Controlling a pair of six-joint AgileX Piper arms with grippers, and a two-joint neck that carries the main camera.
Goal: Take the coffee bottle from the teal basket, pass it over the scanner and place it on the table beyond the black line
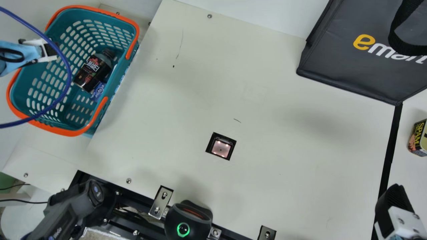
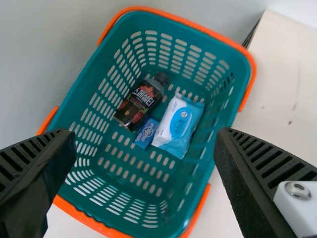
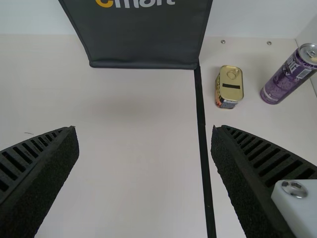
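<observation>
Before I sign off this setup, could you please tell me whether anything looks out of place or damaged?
Nothing looks spilled or broken. Only the cream tabletop seems slightly blemished, with short, thin dark marks that look like scratches. The dark-labelled plastic coffee bottle lies on its side in the teal plastic basket, cap on.

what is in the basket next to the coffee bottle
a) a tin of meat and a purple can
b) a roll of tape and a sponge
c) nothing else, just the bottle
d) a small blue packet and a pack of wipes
d: inside the basket, the small blue packet and the blue and white pack of wipes lie beside the coffee bottle.
</observation>
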